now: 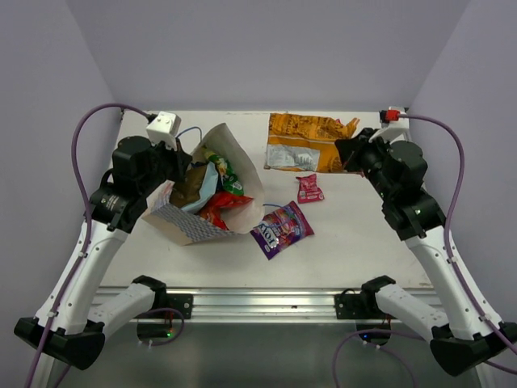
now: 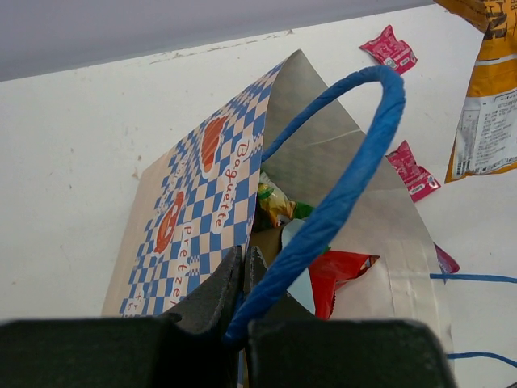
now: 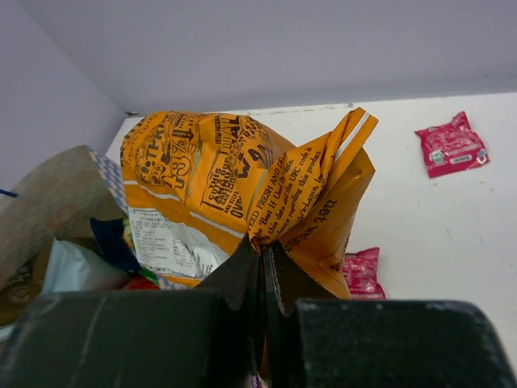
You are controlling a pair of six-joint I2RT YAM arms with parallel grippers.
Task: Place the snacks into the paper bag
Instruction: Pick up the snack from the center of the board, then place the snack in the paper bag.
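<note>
L hand (image 2: 242,279) clenched on the blue cord handle (image 2: 339,194) of the paper bag (image 1: 194,222), holding the mouth open toward the right; bag lies tipped on its side at the left of the desk (image 1: 363,242), w/ a red packet (image 2: 339,275), a green-yellow pack (image 2: 275,206) and a light-blue bag (image 1: 202,190) already inside; R hand (image 3: 262,259) clenched on a corner of the orange chip bag (image 3: 218,186), pinching the crinkled foil at the far right of the desk; the chip bag is already lifted, held up clear of the surface; still out on the desk: purple pack (image 1: 281,228) just beside the bag mouth, small pink pack (image 1: 309,187) mid-desk, near the chip bag; wrist views show a second pink pack (image 2: 390,48) farther off; step in hand, I'd judge: chip bag pickup for transfer; next move calls for carrying it left over the pink pack, and feeding it narrow end first into the mouth; it's wide and stiff vs. the opening, so may snag on the rim or on the handle
</note>
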